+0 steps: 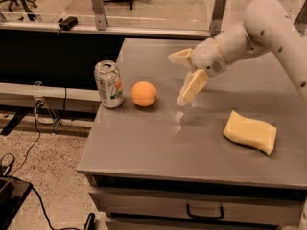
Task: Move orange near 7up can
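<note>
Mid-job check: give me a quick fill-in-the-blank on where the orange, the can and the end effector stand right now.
1. In the picture, the orange rests on the table just to the ____ of the 7up can.
2. The end effector hangs open above the table, right of the orange, holding ____.
3. The pale yellow block near the table's right side is a ____.
4. The 7up can stands ____ near the table's left edge.

Missing words: right; nothing; sponge; upright.
</note>
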Robot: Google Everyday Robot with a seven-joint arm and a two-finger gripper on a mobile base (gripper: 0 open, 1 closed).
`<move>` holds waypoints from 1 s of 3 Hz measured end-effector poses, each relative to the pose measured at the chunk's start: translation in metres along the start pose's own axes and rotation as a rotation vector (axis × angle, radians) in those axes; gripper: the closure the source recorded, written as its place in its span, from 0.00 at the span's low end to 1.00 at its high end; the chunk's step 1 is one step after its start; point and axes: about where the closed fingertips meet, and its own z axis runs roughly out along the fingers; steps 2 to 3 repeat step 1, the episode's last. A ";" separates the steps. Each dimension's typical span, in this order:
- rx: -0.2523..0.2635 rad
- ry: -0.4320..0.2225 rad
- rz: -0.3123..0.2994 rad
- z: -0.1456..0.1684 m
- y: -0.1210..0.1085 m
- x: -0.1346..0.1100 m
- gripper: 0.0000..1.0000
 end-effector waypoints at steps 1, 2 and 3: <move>-0.024 0.036 -0.143 -0.028 0.012 0.003 0.00; -0.024 0.036 -0.143 -0.028 0.012 0.003 0.00; -0.024 0.036 -0.143 -0.028 0.012 0.003 0.00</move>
